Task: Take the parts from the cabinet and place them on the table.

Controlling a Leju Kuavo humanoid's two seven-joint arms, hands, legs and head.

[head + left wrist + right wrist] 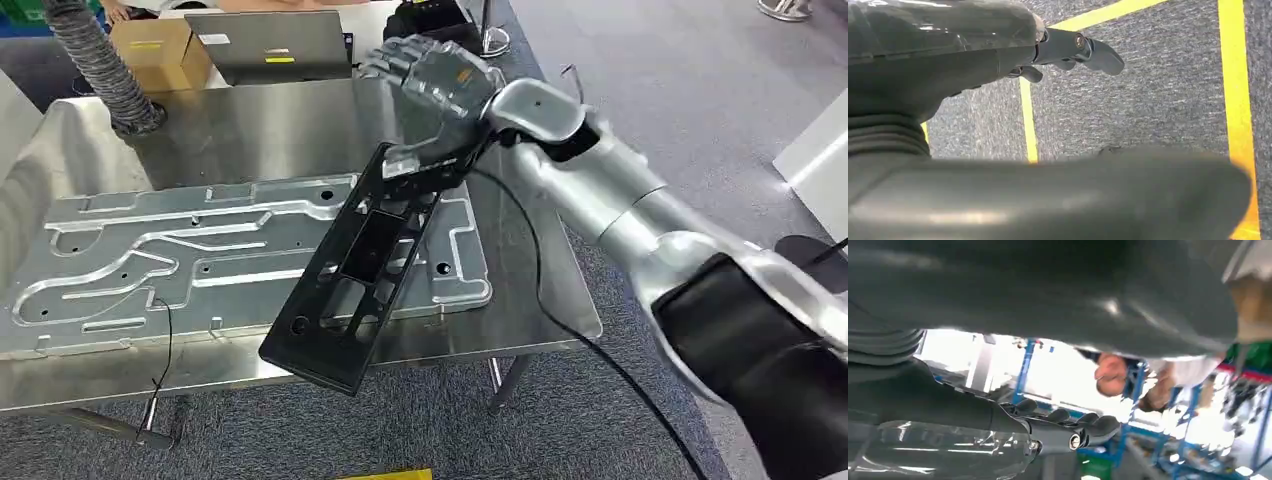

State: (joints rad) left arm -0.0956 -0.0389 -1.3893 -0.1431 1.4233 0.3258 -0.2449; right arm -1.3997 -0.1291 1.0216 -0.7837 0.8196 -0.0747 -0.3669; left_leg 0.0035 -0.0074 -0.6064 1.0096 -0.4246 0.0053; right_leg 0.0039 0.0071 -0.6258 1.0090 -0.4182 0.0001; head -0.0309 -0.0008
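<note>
In the head view my open right hand (437, 95) moves fast over the upper end of a long black frame part (352, 268) with rectangular cut-outs. The thumb is over that end while the other fingers stretch out above it. The part slants down over the steel table (300, 125), crossing the right end of a large grooved aluminium plate (190, 262). Its lower end reaches past the table's front edge. I cannot tell whether it touches the plate. My left hand (1068, 50) hangs over grey carpet with yellow lines, fingers straight and holding nothing. The right hand's fingers (1073, 425) also appear in the right wrist view.
At the table's far side stand a cardboard box (160, 50), a grey laptop-like case (270, 45) and a ribbed hose (100, 70). A black cable (535, 270) hangs from my right wrist. A person's hands (1110, 372) are beyond the table, before blue racks.
</note>
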